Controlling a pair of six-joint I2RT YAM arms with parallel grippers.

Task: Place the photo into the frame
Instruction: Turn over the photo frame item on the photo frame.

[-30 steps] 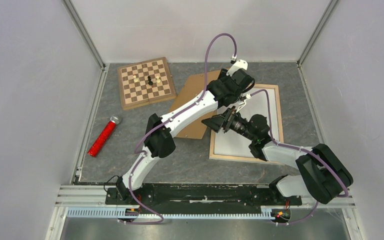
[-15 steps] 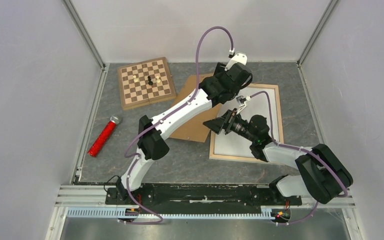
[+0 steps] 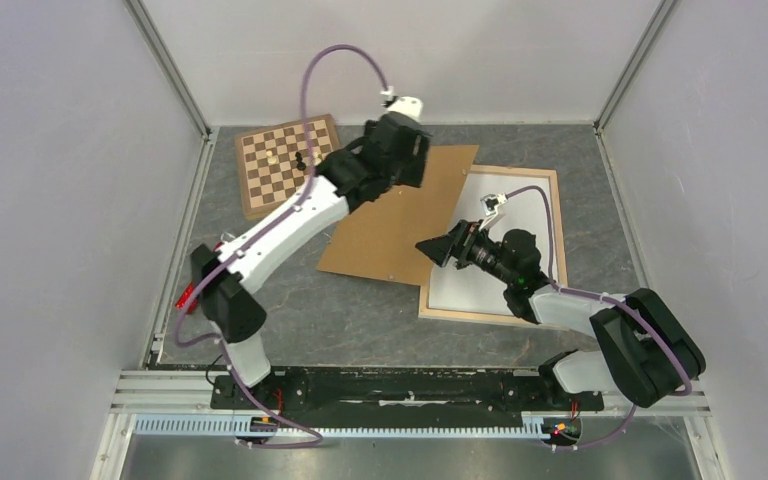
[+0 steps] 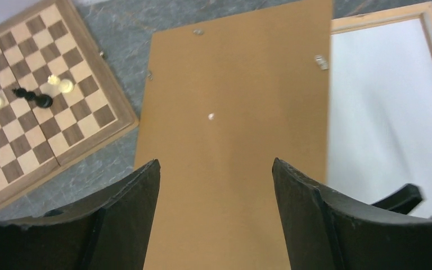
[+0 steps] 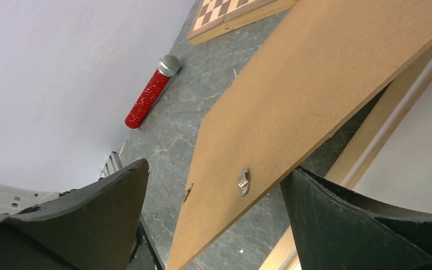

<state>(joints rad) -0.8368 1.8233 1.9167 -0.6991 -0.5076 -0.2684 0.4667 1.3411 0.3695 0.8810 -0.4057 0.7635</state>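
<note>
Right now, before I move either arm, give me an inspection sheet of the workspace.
Surface: grey slate-pattern table.
Job's things: frame lies flat at right; white sheet inside it, probably the photo face down, print side unseen.
Clutter: brown backing board, right edge overlapping the frame's left bar; chessboard with pieces, far left; red microphone, left side.
End effectors: left end effector open above the backing board; right end effector open, low, facing its edge.
Cables: purple cables loop off both wrists; the right one hangs over the frame.
Surroundings: plain walls on three sides; metal rail at near edge.
</note>
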